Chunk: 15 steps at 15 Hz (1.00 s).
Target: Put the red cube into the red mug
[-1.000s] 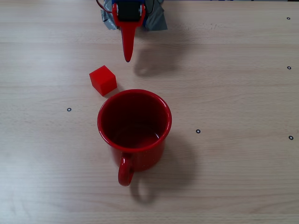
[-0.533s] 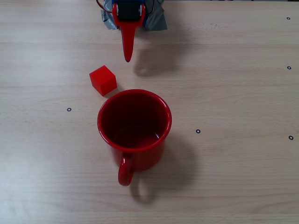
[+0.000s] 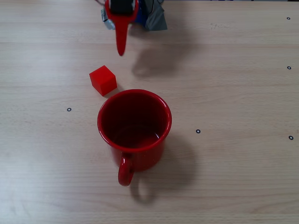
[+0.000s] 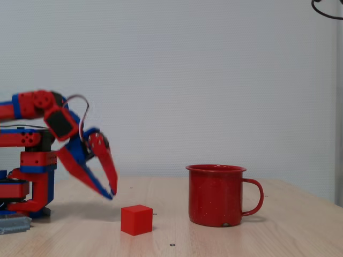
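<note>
Fingers [image 4: 110, 179], red and tapered, nearly together and empty, poised short of the small matte red cube [image 3: 103, 80] awaiting pickup beside the glossy red enamel mug [image 3: 134, 132], mid-worktop.

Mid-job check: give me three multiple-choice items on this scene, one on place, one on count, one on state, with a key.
1. Where is the red cube?
A. inside the mug
B. on the table beside the mug
C. in the pincer

2. How many mugs are there?
A. one
B. two
C. three

3. The red mug is:
A. tipped over
B. upside down
C. upright and empty

Key:
1 B, the cube rests on the table just outside the rim.
2 A, both fixed views show a single mug.
3 C, its rim faces up and the inside is bare; the pincer hangs above the table, holding nothing.
</note>
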Tool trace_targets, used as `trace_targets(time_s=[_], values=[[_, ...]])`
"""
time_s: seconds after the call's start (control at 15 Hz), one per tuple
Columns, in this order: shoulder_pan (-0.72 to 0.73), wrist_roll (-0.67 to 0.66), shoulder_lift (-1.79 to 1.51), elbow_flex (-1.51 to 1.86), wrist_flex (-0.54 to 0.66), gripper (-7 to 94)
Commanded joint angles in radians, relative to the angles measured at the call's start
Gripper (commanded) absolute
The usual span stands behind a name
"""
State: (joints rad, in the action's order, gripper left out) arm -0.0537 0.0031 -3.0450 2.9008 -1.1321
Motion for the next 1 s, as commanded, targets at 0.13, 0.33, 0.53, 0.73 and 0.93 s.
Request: trace_targets(time_s=[0.13,0.33,0.53,0.73,0.93], values=[[-0.025,0.101,0.218,-0.308,-0.095,0],[-0.029,0.193,0.4,-0.517,-0.206,0],[-0.058,0.232,0.584,-0.77,-0.321,0],[-0.127,0.247,0.703,-0.937,-0.397,0],[-0.161,0.298,0.842,-1.049,-0.465,0]])
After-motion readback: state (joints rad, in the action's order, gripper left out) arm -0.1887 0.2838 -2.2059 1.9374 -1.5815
